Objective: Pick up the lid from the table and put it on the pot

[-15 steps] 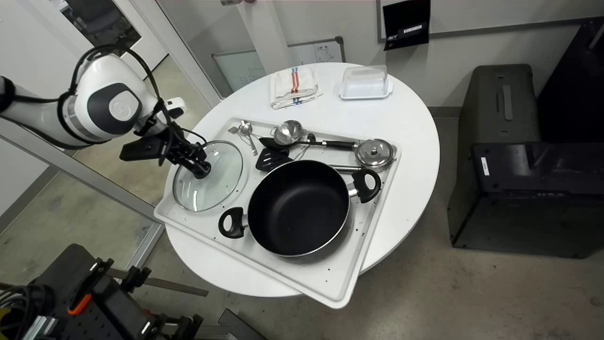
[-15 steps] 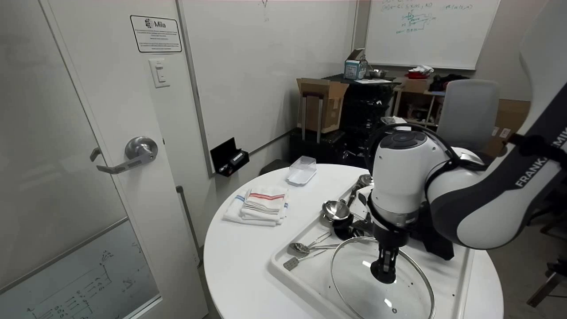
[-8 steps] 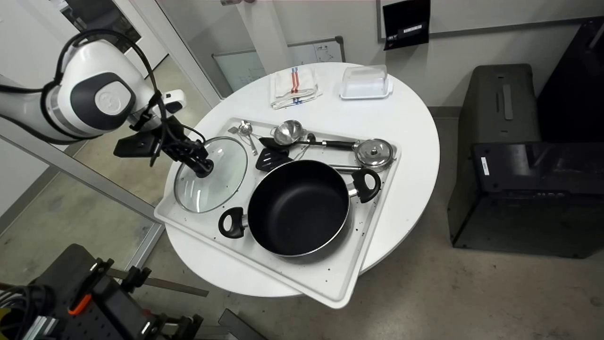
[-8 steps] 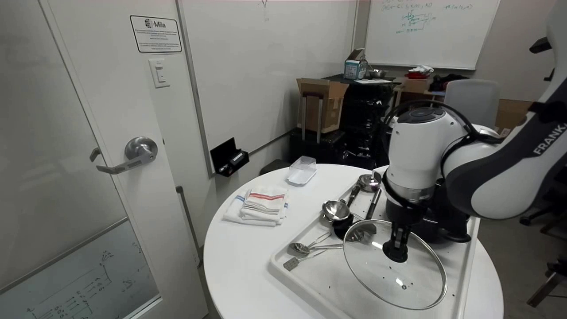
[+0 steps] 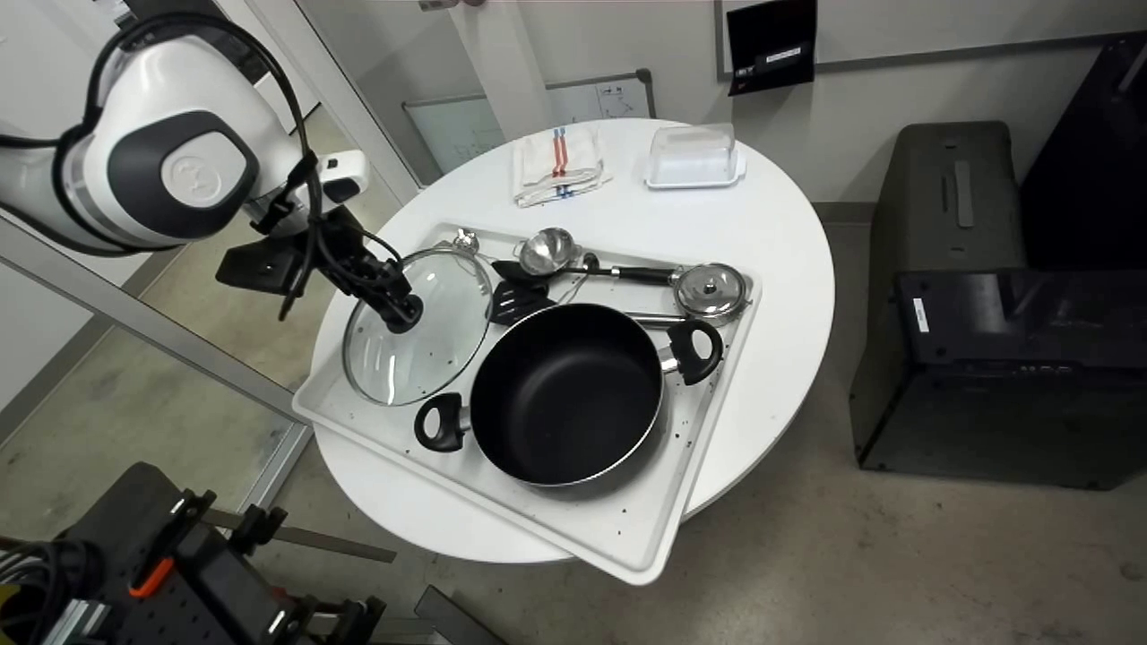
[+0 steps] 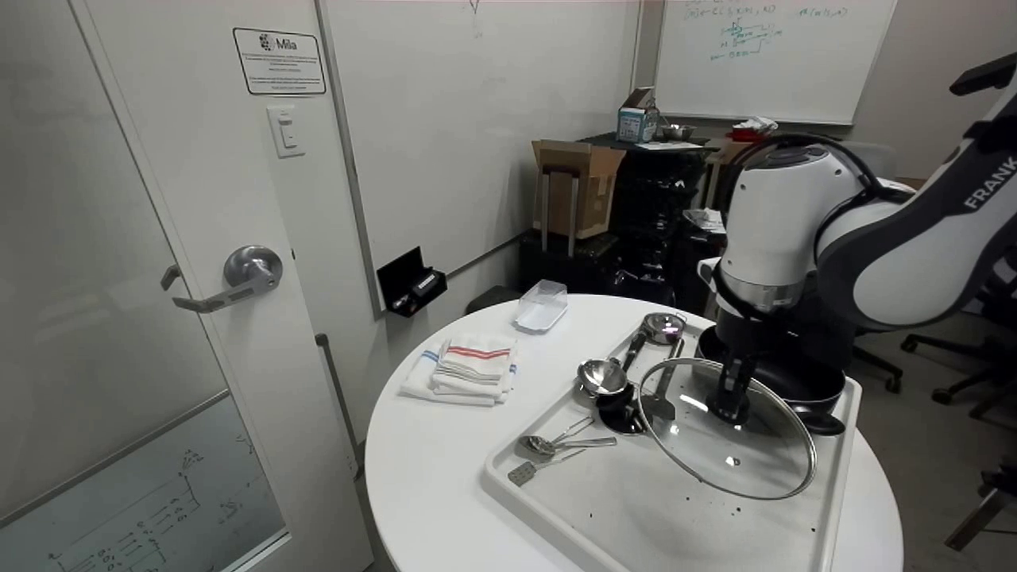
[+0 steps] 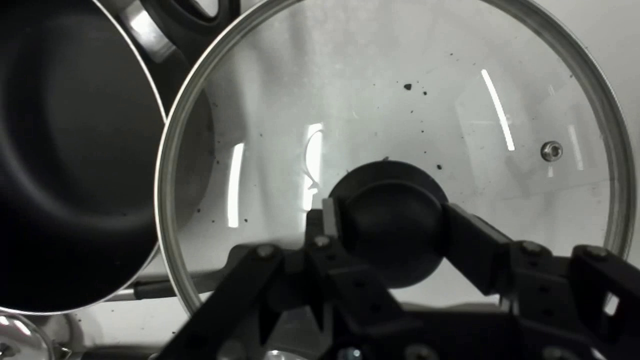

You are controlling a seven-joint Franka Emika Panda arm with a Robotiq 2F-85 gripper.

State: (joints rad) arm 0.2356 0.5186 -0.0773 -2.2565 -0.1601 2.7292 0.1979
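The clear glass lid (image 5: pixel 439 358) with its thin metal rim hangs tilted above the white tray, beside the pot; it also shows in an exterior view (image 6: pixel 763 465). My gripper (image 7: pixel 390 220) is shut on the lid's black knob (image 7: pixel 395 240), one finger on each side. The gripper shows in both exterior views (image 5: pixel 405 315) (image 6: pixel 732 401). The black pot (image 5: pixel 564 394) stands uncovered on the tray. In the wrist view the pot (image 7: pixel 85 150) lies left of the lid, and the lid's edge overlaps its side. In an exterior view the arm partly hides the pot (image 6: pixel 810 380).
The white tray (image 5: pixel 641 537) lies on the round white table (image 5: pixel 789 242). On it are a metal strainer (image 5: pixel 547 252), black spatula (image 5: pixel 511 305), small lidded metal pan (image 5: pixel 711 291) and small utensils (image 6: pixel 540 446). Folded towels (image 5: pixel 560 166) and a plastic box (image 5: pixel 694 161) stand at the back.
The arm has risen, carrying the lid up off the tray and towards the pot. The lid appears more tilted now. The pot and utensils have not moved.
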